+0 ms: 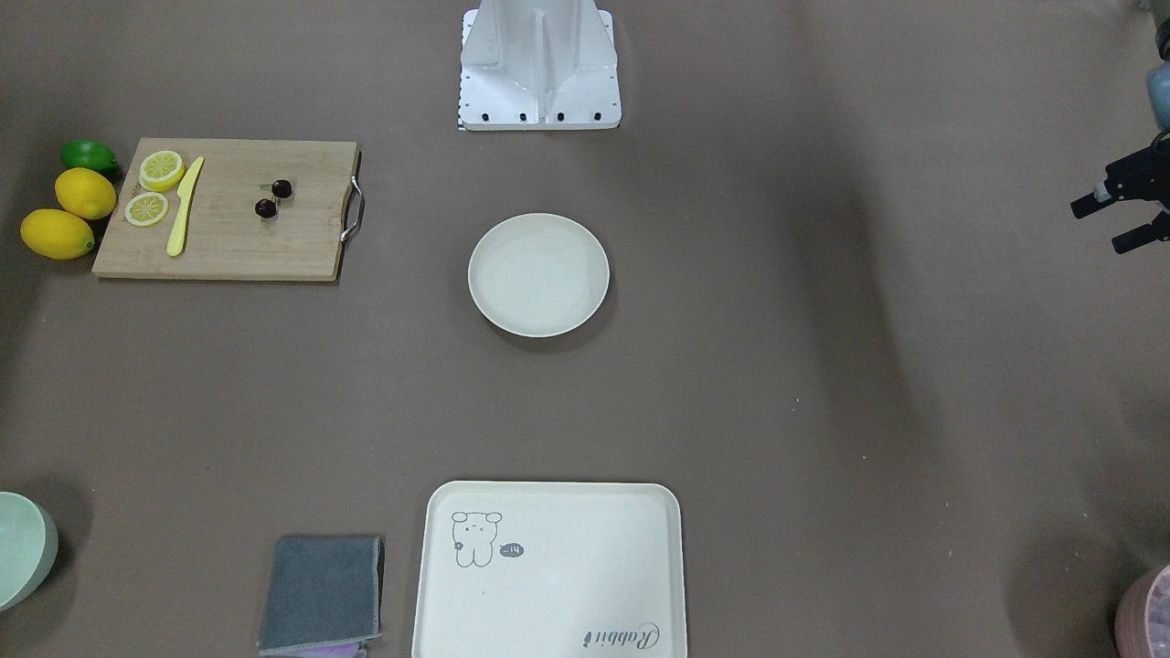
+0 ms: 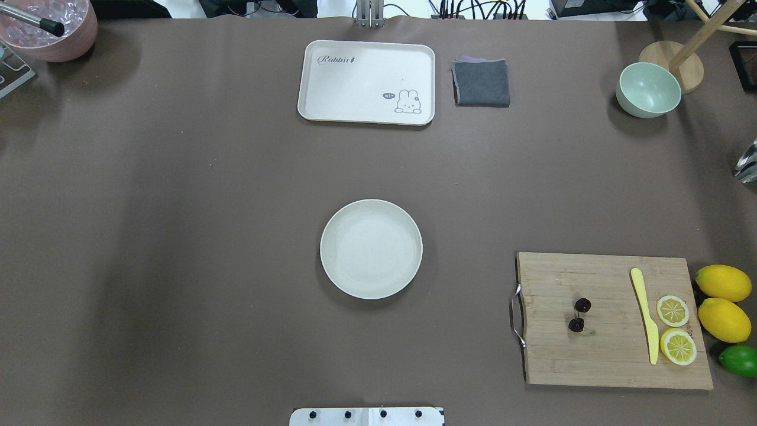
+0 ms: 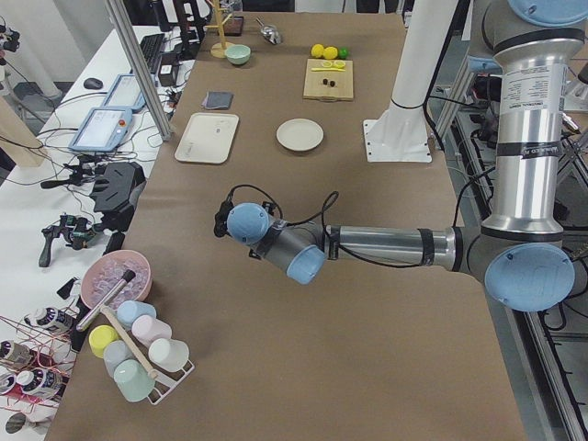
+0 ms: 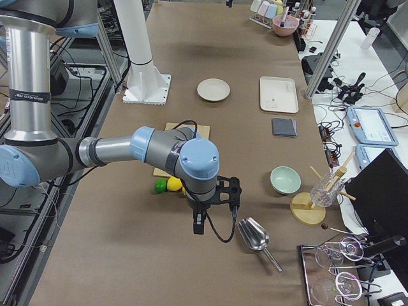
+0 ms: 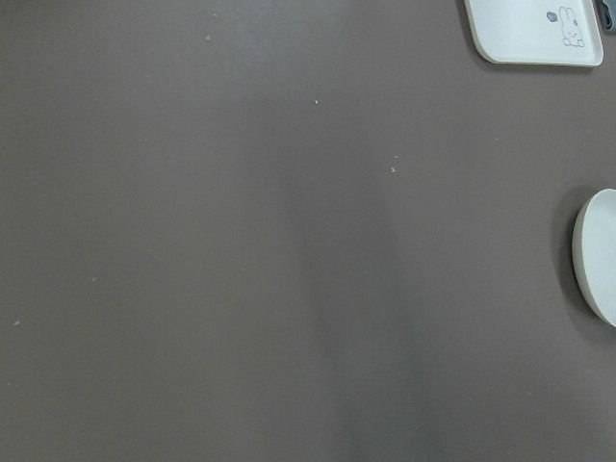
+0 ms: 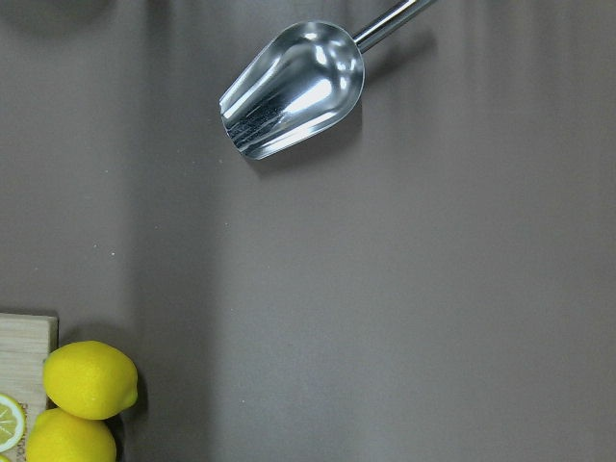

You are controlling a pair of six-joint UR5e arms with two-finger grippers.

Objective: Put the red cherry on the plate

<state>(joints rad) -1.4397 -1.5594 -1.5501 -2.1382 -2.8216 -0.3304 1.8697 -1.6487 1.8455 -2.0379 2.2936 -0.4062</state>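
The red cherry (image 2: 582,305), a dark glossy pair joined by stems, lies on the wooden cutting board (image 2: 609,355) near its handle end, also seen in the front view as the cherry (image 1: 281,188). The plate (image 2: 371,248) is round, cream-white and bare, and stands alone mid-table; its rim (image 5: 597,260) shows in the left wrist view. My left gripper (image 1: 1098,228) hovers far off toward the table's left end, open, nothing between its fingers. My right gripper (image 4: 199,223) hangs beyond the lemons near a metal scoop; I cannot tell whether it is open or shut.
On the board lie a yellow knife (image 2: 644,313) and lemon slices (image 2: 672,310); whole lemons (image 2: 722,283) and a lime (image 2: 740,360) sit beside it. A cream tray (image 2: 366,81), grey cloth (image 2: 481,83), green bowl (image 2: 648,90), pink bowl (image 2: 53,29) and scoop (image 6: 294,87) stand around.
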